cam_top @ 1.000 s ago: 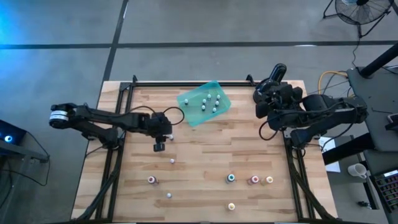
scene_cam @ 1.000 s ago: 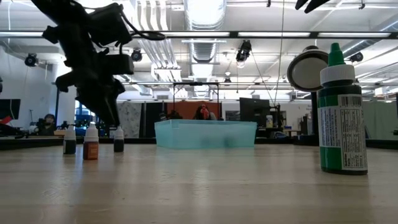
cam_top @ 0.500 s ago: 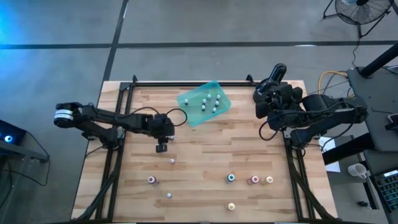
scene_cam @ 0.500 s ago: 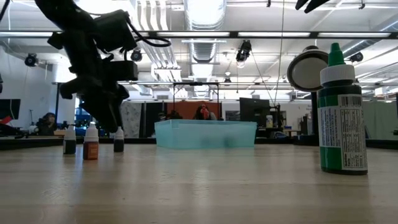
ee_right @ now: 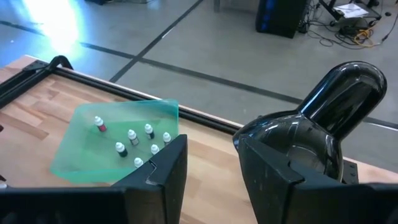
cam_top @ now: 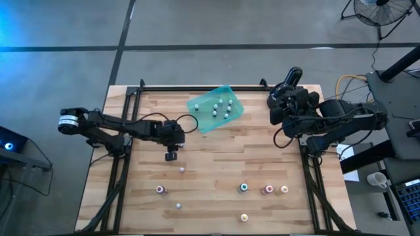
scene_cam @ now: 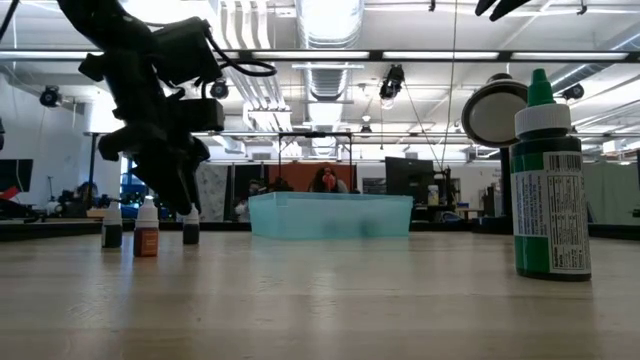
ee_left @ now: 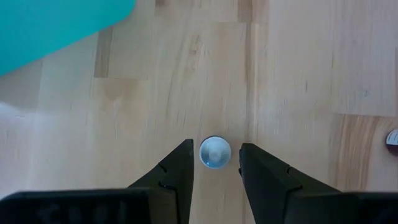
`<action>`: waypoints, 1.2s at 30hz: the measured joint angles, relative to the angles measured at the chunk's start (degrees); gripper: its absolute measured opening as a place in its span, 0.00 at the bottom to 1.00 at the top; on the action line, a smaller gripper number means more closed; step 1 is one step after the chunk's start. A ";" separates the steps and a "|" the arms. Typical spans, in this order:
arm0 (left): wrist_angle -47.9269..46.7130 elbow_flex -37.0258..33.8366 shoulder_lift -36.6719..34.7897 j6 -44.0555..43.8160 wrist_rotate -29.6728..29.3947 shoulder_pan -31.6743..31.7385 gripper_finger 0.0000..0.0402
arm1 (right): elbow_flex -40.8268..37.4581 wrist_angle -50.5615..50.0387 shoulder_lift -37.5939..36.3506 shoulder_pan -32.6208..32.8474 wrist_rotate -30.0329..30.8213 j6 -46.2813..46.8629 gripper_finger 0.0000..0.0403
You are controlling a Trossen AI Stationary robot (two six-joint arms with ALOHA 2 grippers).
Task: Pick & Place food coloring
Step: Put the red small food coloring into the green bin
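Food coloring bottles split in two groups: seven white-capped ones stand inside the teal tray (cam_top: 226, 115) at the far middle of the table (cam_top: 216, 141), the rest loose on the near half. Loose set — a small bottle (cam_top: 182, 170) just near-side of the left gripper (cam_top: 170, 156), an orange bottle (cam_top: 159, 190) and another white-capped one (cam_top: 178, 206) further toward the near-left, then a teal bottle (cam_top: 243, 187), a pink bottle (cam_top: 268, 189), a yellow bottle (cam_top: 284, 189) in a row on the near-right, and one more yellow bottle (cam_top: 244, 217) by the near edge.

Left gripper is straight above a white bottle cap (ee_left: 214, 152); fingers (ee_left: 177, 177) partly open, either side of the cap, not touching it, holding nothing. Wood around that bottle is bare; tray corner is well off to one side.

Right gripper (ee_right: 210, 165) sits at the far right corner, fingers parted and empty, right next to the black round lamp-like device (ee_right: 336, 102) — tray off to the left of it.
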 joint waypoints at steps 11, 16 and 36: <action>0.35 0.14 2.48 0.01 -0.04 0.00 0.21 | -0.01 -0.02 0.00 0.00 0.02 0.01 0.33; 0.83 1.56 2.52 0.29 -0.15 0.00 0.18 | -0.02 -0.01 0.00 0.00 0.02 0.04 0.33; -0.48 1.34 2.34 0.78 -0.15 0.00 0.17 | -0.02 -0.13 0.00 0.00 0.02 -0.52 0.34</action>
